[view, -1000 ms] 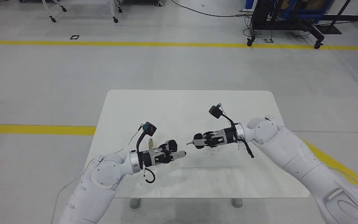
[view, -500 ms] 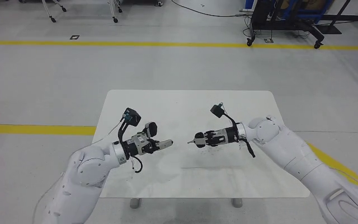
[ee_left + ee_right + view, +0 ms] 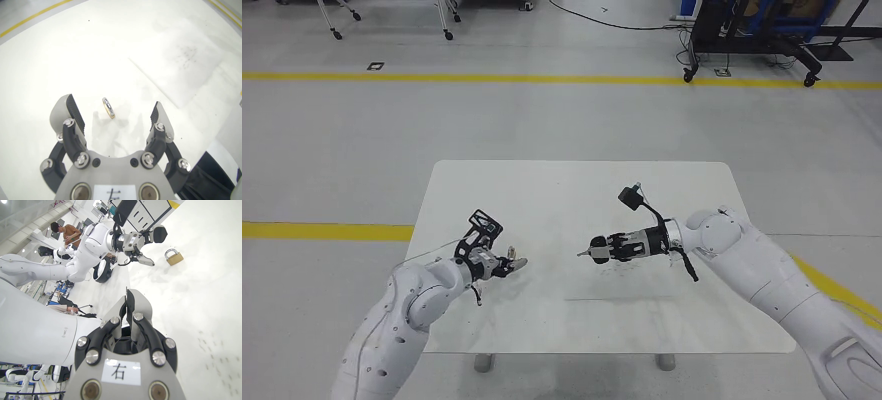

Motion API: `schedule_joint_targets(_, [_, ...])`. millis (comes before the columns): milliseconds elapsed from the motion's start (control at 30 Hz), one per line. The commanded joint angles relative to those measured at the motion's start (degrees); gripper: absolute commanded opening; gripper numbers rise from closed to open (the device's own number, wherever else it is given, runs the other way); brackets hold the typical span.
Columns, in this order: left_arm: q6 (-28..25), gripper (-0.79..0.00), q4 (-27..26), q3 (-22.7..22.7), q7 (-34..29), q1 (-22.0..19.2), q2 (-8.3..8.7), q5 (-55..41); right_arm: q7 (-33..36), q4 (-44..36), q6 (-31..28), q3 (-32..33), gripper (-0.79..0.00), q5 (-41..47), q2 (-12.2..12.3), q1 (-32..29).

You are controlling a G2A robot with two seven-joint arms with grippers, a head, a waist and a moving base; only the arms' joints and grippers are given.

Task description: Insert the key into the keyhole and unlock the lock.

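Left gripper [image 3: 114, 102] fingers are spread wide and hold nothing. The padlock [image 3: 108, 108] sits on the table [image 3: 113, 47] between them. Right gripper [image 3: 128, 294] fingers are pinched tight on the key [image 3: 582, 254], above mid-table and well apart from the padlock.

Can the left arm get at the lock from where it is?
Probably yes. The left gripper is open and faces the lock, which sits in the open on the table. Nothing lies between them, and the right gripper is well aside.
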Motion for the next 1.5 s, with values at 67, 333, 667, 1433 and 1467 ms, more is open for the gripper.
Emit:
schedule_joint_targets(67, [0.9, -0.105, 2.1, 2.6, 1.3, -1.1, -0.41, 2.3, 0.0, 0.0, 0.0, 0.0, -0.785, 0.0, 0.0, 0.0])
schedule_joint_targets(333, [3.4, -0.628, 4.4, 4.2, 2.2, -2.2, -0.83, 3.8, 0.0, 0.0, 0.0, 0.0, -0.785, 0.0, 0.0, 0.0])
schedule_joint_targets(667, [5.7, -0.785, 6.7, 5.2, 2.2, -4.2, -1.3, 4.8, 0.0, 0.0, 0.0, 0.0, -0.785, 0.0, 0.0, 0.0])
schedule_joint_targets(1433, [3.2, -0.785, 3.9, 2.3, -3.2, -3.2, -0.72, 0.6, 0.0, 0.0, 0.0, 0.0, -0.785, 0.0, 0.0, 0.0])
schedule_joint_targets(1467, [3.2, -0.785, 4.1, 2.5, -3.1, -3.3, -0.75, 0.7, 0.0, 0.0, 0.0, 0.0, -0.785, 0.0, 0.0, 0.0])
